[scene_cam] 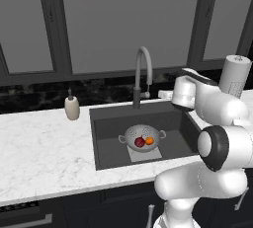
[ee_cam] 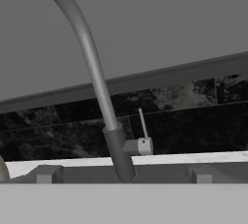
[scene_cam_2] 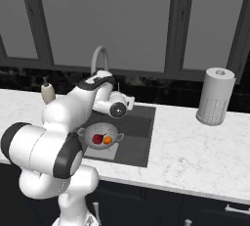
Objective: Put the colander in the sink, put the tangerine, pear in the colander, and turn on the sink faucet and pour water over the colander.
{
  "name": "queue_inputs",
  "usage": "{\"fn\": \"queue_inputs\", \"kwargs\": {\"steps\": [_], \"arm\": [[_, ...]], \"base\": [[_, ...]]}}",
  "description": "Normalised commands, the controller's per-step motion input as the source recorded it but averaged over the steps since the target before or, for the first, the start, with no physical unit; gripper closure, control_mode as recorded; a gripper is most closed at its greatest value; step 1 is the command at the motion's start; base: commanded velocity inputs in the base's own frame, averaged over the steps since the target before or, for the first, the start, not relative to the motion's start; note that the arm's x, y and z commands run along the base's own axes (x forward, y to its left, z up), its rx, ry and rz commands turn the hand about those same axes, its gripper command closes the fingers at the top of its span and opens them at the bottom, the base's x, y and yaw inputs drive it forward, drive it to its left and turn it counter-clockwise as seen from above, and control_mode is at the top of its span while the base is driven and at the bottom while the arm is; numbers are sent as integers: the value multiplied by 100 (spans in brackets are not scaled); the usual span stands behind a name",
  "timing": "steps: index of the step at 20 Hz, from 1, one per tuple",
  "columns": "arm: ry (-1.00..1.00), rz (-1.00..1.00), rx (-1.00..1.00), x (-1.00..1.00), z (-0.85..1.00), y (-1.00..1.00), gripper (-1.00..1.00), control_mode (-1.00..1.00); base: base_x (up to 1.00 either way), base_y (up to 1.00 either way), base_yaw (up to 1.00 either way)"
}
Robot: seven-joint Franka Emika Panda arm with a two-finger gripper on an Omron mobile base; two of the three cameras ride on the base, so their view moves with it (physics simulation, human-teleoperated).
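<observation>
White marble counter under grey windows, black backsplash.

The white arm is rising from the base, folding at its dark elbow joint and reaching forward and slightly down. The wrist is turning the hand roughly level, so it is pointing ahead rather than at the floor. The two finger tips are standing wide apart — nothing is sitting between them — and touching nothing.
</observation>
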Motion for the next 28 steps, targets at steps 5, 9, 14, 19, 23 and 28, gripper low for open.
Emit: {"fn": "queue_inputs", "kwargs": {"steps": [5, 9, 14, 19, 23, 28], "arm": [[-5, 0, 0, 13, -6, -8, -100, -100], [-5, 0, 0, 10, -4, -14, -100, -100], [-3, 0, 0, 11, -9, -10, -100, -100], [0, 0, 0, 38, -27, 0, -100, -100], [0, 0, 0, 50, -26, 0, -100, -100], [-3, 0, 0, 48, -25, 0, -100, -100]], "base": [[0, 0, 0], [0, 0, 0], [0, 0, 0], [0, 0, 0], [0, 0, 0], [0, 0, 0]]}}
